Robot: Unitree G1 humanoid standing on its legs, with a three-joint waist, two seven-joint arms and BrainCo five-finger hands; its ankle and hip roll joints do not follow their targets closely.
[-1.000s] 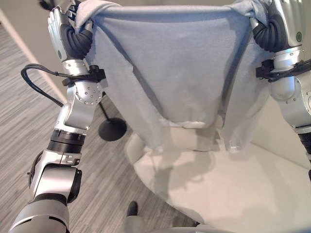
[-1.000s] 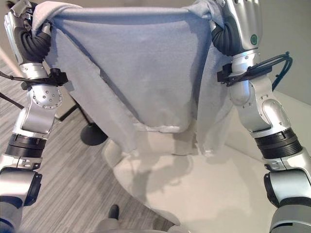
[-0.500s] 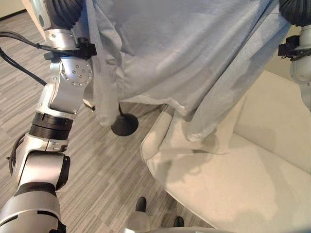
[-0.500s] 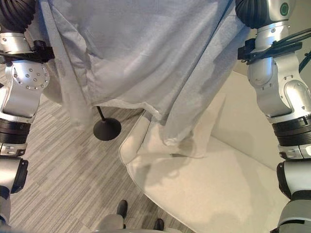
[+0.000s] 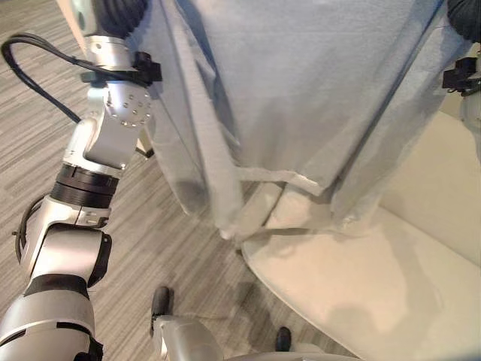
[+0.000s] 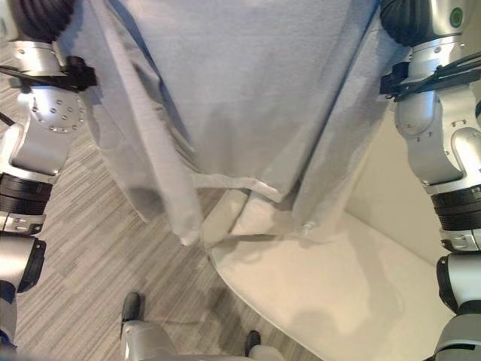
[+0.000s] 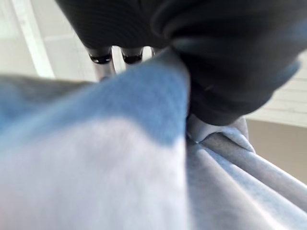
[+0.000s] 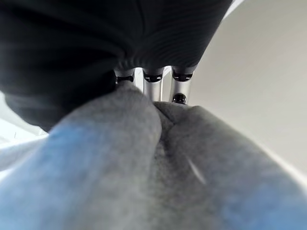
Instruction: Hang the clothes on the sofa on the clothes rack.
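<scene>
A light blue-grey garment (image 5: pixel 301 90) hangs spread wide between my two raised arms. Its hem (image 5: pixel 278 177) and both sleeves dangle just above the front edge of the cream sofa (image 5: pixel 391 286). In the left wrist view my left hand (image 7: pixel 216 57) is shut on one upper corner, the cloth (image 7: pixel 120 143) bunched under its fingers (image 7: pixel 101 60). In the right wrist view my right hand (image 8: pixel 96 48) grips the other corner, its fingers (image 8: pixel 153 81) curled over a thick fold (image 8: pixel 144 158). Both dark wrist covers (image 6: pixel 41 15) (image 6: pixel 409 19) sit at the top edge of the eye views.
Grey striped floor (image 5: pixel 45 98) lies to the left of the sofa and under the hanging left sleeve (image 5: pixel 203 180). The sofa's seat (image 6: pixel 361 286) extends to the lower right, with its back (image 6: pixel 376 188) rising behind the garment.
The whole picture has shifted, so the camera moved. Both hands are now past the top edge with the garment. The black round stand base seen earlier is now covered by the cloth.
</scene>
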